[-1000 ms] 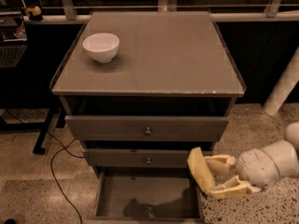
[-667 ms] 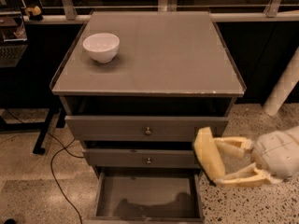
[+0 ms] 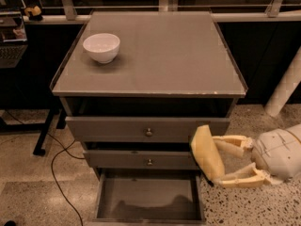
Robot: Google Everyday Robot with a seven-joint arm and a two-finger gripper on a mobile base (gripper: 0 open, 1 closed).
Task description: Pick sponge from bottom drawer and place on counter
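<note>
Standing pulled out at the very front, the wide, shallow grey-brown bottom drawer [image 3: 146, 199] shows its flat grey floor, crossed by a soft dark shadow. Above its right corner and outside the cabinet front, the robot's cream-fingered gripper [image 3: 216, 160] reaches in from the right on a rounded white wrist [image 3: 277, 152]. Its two fingers [image 3: 233, 142] are spread fairly wide and pinch the small pale-yellow soft sponge [image 3: 205, 149] between their tips. The sponge stands on end, tilted a little, and hangs in the air in front of the right end of the two upper drawers, above the speckled terrazzo floor [image 3: 28, 192] and about level with the cabinet top.

Behind the open tray sits the narrow middle drawer with a small metal knob [image 3: 149, 162], drawn out slightly. Above it is the top drawer with its own round knob [image 3: 148, 132], also a little way out. A thin black cable [image 3: 59, 173] curls across the floor at the left.

Farther back, the broad flat grey square counter [image 3: 160, 60] has a thin clear rim and a chipped front edge. A round white ceramic bowl [image 3: 101, 47] stands near its left edge, about midway back. Beyond it, a pale horizontal rail [image 3: 254, 17] runs along the dark background.
</note>
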